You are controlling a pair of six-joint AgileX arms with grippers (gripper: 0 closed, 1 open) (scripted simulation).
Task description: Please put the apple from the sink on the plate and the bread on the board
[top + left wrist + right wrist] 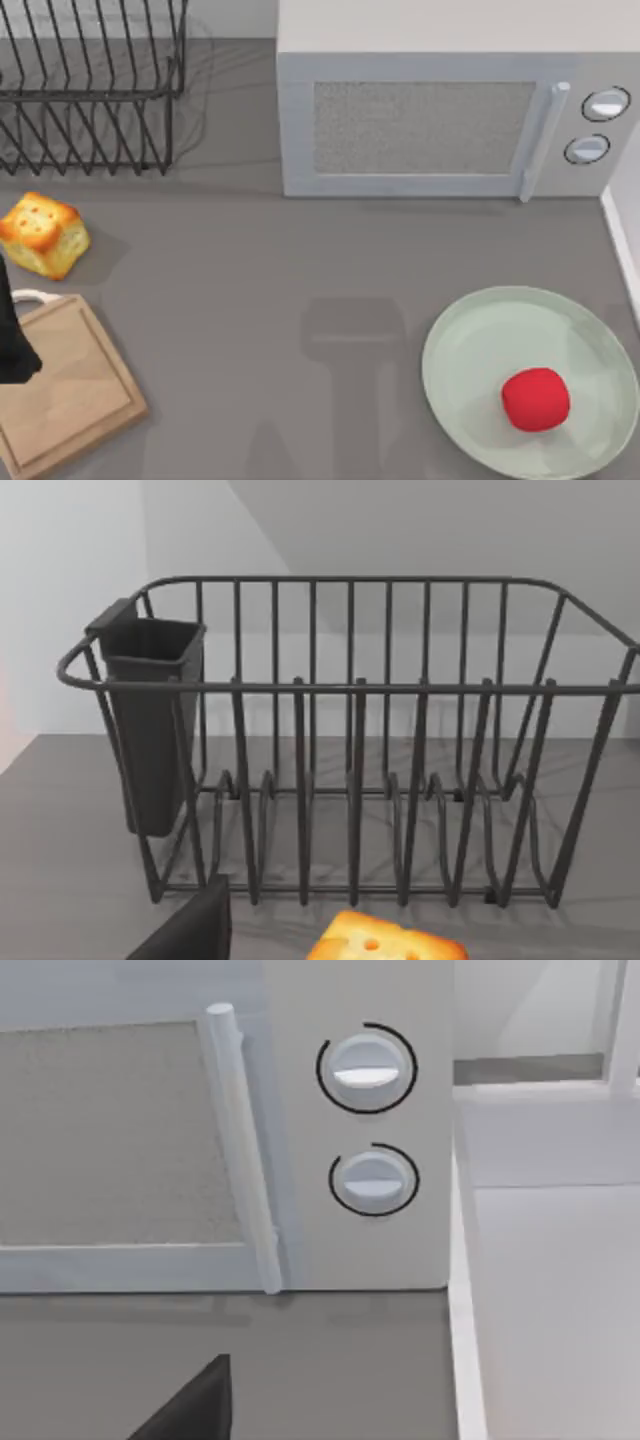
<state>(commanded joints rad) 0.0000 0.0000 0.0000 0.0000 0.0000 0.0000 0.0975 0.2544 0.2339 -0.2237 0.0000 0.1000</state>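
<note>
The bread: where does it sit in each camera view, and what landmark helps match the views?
Top view: the bread lies at the table's left edge, between the dish rack and the board.
Left wrist view: its speckled top pokes in at the picture's edge, in front of the dish rack.
Right wrist view: not in it.
Shared landmark: the dish rack.

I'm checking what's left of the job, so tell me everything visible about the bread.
The bread is a small blocky chunk, golden-yellow on its sides with a toasted orange-brown speckled top. It sits on the grey counter at the table's left, turned at an angle, in front of the black wire dish rack and just behind the wooden board, not on it. Nothing grips it. The left wrist view catches its top edge below the rack.
</note>
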